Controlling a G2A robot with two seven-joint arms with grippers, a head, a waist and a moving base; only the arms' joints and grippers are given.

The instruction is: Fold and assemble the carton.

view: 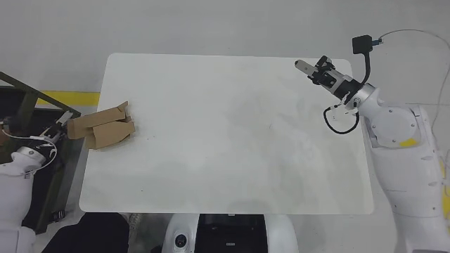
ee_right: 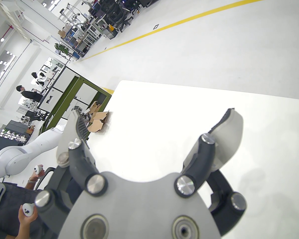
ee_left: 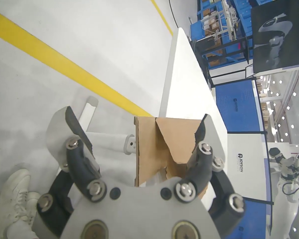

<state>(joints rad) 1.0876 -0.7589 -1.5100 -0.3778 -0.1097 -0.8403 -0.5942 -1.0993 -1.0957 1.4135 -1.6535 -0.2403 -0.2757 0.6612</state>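
The left gripper is framing the carton between spread fingers (first grasp, I judge: closing on a flap next), the right gripper hanging open-fingered well apart.

Carton partly hidden behind left tool.

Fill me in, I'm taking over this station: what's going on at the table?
A two-armed robot is at work on a cardboard carton that lies at the left side of the table, one end hanging over the edge. The carton is not assembled yet and its flaps are loose. The left gripper is at that overhanging end, jaws open on either side of it, not closed on it. The right gripper hovers over the far right corner, jaws open and empty.
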